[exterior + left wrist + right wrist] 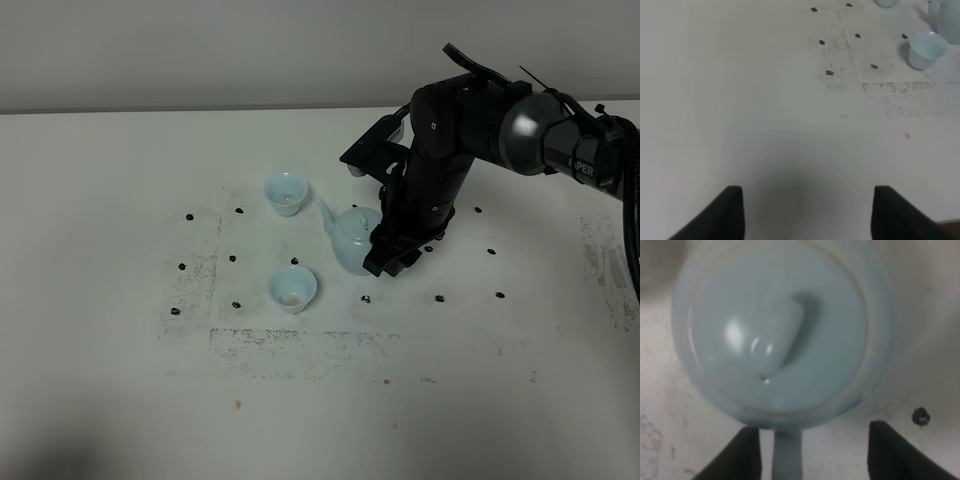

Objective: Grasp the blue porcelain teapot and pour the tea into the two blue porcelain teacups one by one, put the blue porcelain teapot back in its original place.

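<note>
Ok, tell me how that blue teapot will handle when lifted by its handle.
The teapot looks glazed and hard, so probably rigid, slippery and chippable. Its big belly against the thin handle suggests it may swing spout-down. The knobbed lid could slide off when tipped.

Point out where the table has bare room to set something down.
Free: the wide table left of the far cup and near cup, and the front strip before the near cup. Crowded: the cups, the teapot and the right gripper cluster mid-table.
</note>
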